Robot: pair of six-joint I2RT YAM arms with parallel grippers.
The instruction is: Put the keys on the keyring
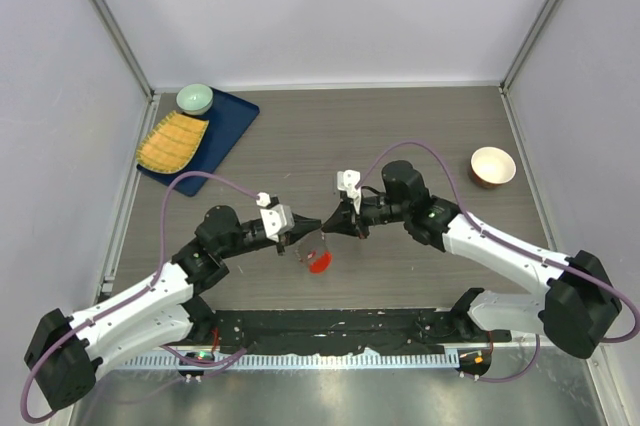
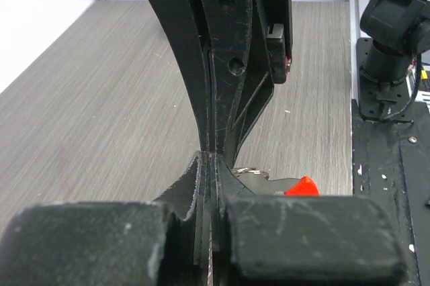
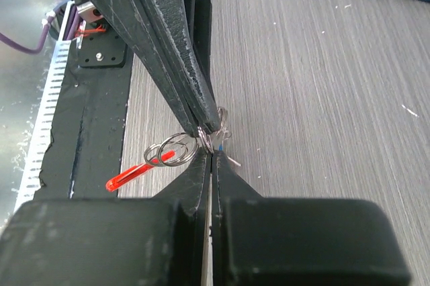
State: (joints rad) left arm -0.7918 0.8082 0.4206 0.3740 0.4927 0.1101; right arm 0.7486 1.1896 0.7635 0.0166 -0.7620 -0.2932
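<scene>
Both pairs of jaws are pressed together, tip to tip above the table (image 1: 400,126). The left gripper (image 1: 311,230) and right gripper (image 1: 328,226) each pinch the keyring (image 3: 172,148), its red piece (image 1: 320,262) hanging below. A blue tray (image 1: 232,116) at far left holds a green bowl (image 1: 194,98) and a yellow mat (image 1: 172,142). A pale bowl (image 1: 493,166) stands far right.

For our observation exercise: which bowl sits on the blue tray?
The pale green bowl, at the tray's far corner; the orange-brown bowl stands directly on the table.
</scene>
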